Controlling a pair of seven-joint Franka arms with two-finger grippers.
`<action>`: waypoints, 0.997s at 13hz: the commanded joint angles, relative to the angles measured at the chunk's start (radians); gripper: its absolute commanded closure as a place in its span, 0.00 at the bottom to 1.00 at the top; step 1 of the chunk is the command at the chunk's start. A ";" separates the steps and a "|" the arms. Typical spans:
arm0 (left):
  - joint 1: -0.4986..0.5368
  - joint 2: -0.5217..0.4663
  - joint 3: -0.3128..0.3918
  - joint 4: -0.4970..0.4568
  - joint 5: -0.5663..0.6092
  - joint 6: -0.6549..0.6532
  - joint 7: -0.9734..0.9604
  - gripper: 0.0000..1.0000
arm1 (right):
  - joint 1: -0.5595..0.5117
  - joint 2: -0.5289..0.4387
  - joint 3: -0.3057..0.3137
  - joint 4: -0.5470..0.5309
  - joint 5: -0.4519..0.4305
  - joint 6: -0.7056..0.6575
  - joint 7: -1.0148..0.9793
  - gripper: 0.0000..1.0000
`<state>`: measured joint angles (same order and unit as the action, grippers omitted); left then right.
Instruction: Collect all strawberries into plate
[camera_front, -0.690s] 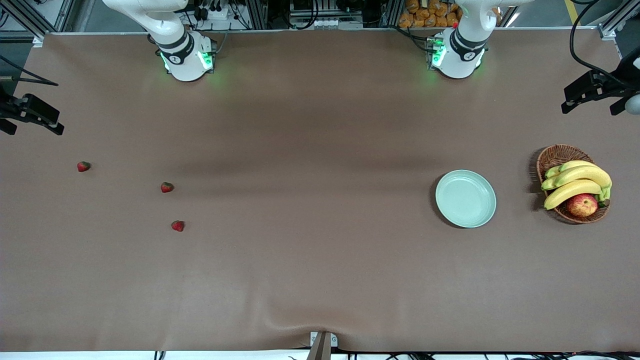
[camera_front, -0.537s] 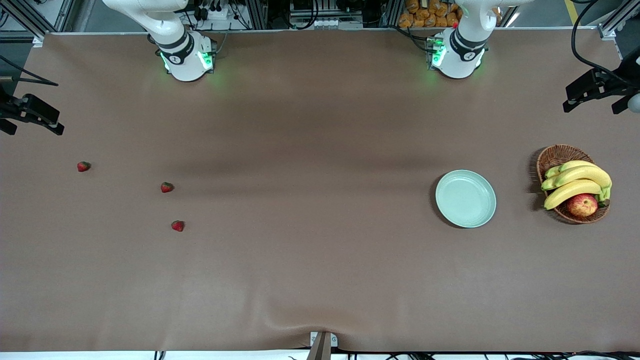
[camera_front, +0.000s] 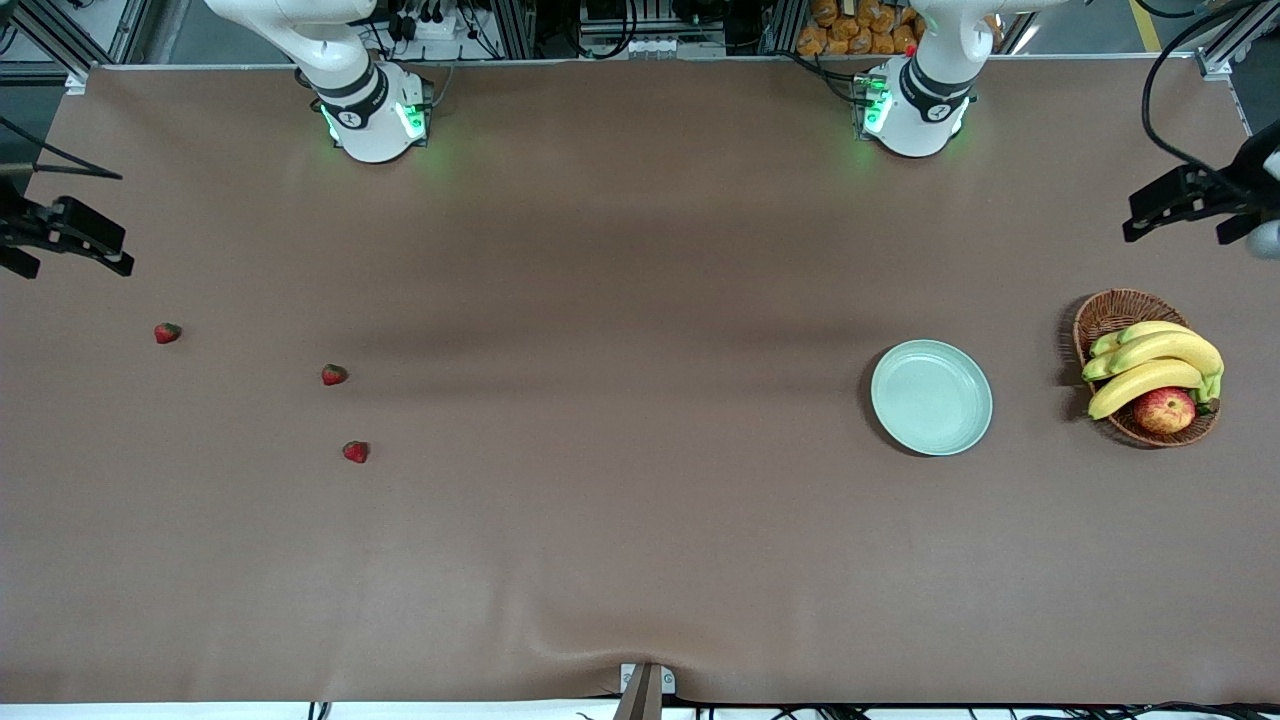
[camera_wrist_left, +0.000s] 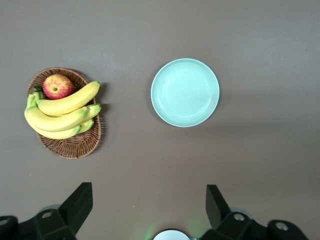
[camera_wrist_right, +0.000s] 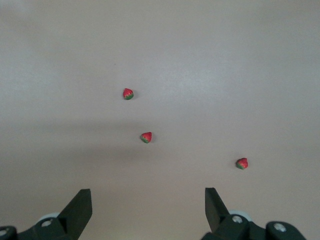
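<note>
Three strawberries lie on the brown table toward the right arm's end: one (camera_front: 167, 333), one (camera_front: 334, 375) and one (camera_front: 355, 452) nearest the front camera. They also show in the right wrist view (camera_wrist_right: 128, 94) (camera_wrist_right: 146, 137) (camera_wrist_right: 242, 163). The mint-green plate (camera_front: 931, 397) lies empty toward the left arm's end and shows in the left wrist view (camera_wrist_left: 185, 92). My right gripper (camera_wrist_right: 147, 202) (camera_front: 68, 250) is open and empty, high over the table near the strawberries. My left gripper (camera_wrist_left: 147, 202) (camera_front: 1180, 210) is open and empty, high over the table near the plate and basket.
A brown wicker basket (camera_front: 1110, 312) with bananas (camera_front: 1150, 365) and a red-yellow apple (camera_front: 1164, 409) stands beside the plate, at the left arm's end. It also shows in the left wrist view (camera_wrist_left: 67, 147). The brown cloth has a wrinkle near the front edge (camera_front: 600, 620).
Both grippers have shifted slightly high over the table's ends. The strawberries, plate and basket have not moved.
</note>
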<state>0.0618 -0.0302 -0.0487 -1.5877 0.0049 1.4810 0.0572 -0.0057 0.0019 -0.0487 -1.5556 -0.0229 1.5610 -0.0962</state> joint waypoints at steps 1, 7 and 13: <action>0.006 0.007 0.000 -0.027 -0.045 -0.010 -0.009 0.00 | -0.005 0.065 -0.002 0.005 0.014 0.036 -0.020 0.00; 0.021 0.041 -0.002 -0.034 -0.049 0.001 0.012 0.00 | 0.010 0.262 0.001 -0.078 0.024 0.382 -0.014 0.00; -0.014 0.065 -0.010 -0.018 -0.049 0.044 0.012 0.00 | 0.035 0.435 0.003 -0.077 0.131 0.563 -0.011 0.00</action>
<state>0.0706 0.0392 -0.0554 -1.6242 -0.0245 1.5141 0.0583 0.0179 0.4026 -0.0423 -1.6448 0.0575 2.1136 -0.1016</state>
